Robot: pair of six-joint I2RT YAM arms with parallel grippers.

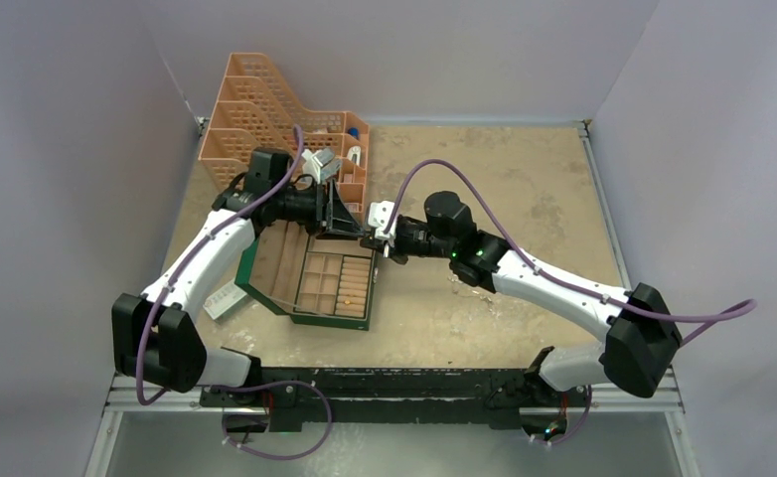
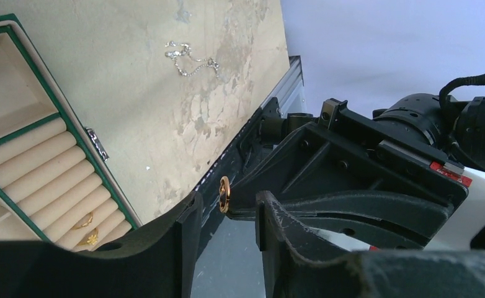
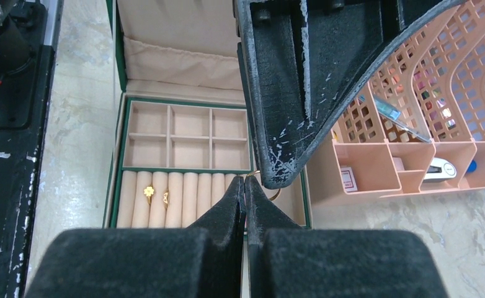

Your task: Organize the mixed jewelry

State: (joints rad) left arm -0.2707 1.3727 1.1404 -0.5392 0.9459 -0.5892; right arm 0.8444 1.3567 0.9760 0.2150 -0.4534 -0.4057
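A thin gold ring (image 2: pixel 224 194) is pinched in the tips of my shut right gripper (image 3: pixel 245 181), in the air over the far right corner of the open green jewelry box (image 1: pixel 330 320). My left gripper (image 2: pixel 226 208) stands open. One of its fingers is on each side of the ring, and neither touches it. In the right wrist view a left finger (image 3: pixel 277 124) hides most of the ring. Two more gold rings (image 3: pixel 147 192) (image 3: pixel 165 197) sit in the box's cream ring rolls. A silvery chain (image 2: pixel 190 59) lies on the bare table beyond the box.
A pink mesh desk organiser (image 1: pixel 255 109) stands at the back left, close behind both grippers. A small white block (image 1: pixel 224 298) lies left of the box. The box's square compartments (image 3: pixel 190 133) and its raised lid (image 3: pixel 178 37) face the right wrist camera.
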